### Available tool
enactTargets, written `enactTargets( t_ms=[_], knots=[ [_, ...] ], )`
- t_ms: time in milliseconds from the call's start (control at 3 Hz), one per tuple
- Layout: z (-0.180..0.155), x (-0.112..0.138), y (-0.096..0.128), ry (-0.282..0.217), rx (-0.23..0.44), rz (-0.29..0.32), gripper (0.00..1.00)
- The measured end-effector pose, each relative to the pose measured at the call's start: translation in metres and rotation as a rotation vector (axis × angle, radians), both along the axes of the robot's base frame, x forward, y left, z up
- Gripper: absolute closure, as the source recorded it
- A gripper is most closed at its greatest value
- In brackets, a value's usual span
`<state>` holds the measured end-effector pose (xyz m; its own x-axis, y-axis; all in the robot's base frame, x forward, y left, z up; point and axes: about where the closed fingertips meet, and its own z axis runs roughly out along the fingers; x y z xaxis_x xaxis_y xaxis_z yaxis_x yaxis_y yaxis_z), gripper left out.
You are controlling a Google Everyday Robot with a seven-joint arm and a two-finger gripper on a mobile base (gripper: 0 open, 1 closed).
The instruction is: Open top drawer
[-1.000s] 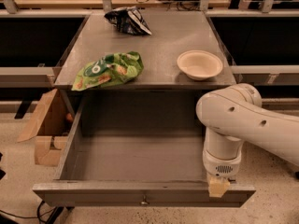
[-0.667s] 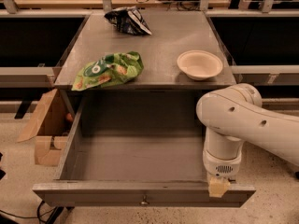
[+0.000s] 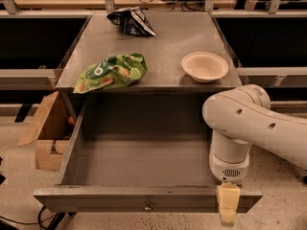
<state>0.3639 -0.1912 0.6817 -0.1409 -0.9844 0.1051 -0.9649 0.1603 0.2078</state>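
The top drawer (image 3: 139,152) is pulled far out from under the grey counter, and its broad shallow grey interior lies open and bare. Its flat front panel (image 3: 96,201) faces me at the bottom, with a small round metallic knob (image 3: 148,206) at its centre. My gripper (image 3: 227,206) hangs from the white arm (image 3: 254,123) at the drawer's front right corner, its yellowish fingers (image 3: 227,200) reaching down over the front panel's top edge. It is to the right of the knob and not on it.
On the counter (image 3: 158,42) lie a green chip bag (image 3: 111,72), a dark crumpled bag (image 3: 130,21) and a cream bowl (image 3: 205,66). An open cardboard box (image 3: 47,128) stands on the floor left of the drawer. Shelving runs along the back.
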Motion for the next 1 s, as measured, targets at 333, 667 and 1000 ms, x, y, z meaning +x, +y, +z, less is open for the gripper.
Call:
enactTargets(
  t_ms=[333, 667, 1000],
  knots=[
    [0.036, 0.025, -0.014, -0.076, -0.031, 0.012, 0.00],
    [0.082, 0.057, -0.042, -0.112, -0.030, 0.027, 0.00],
    [0.135, 0.088, -0.066, -0.195, -0.003, 0.037, 0.00]
  ],
)
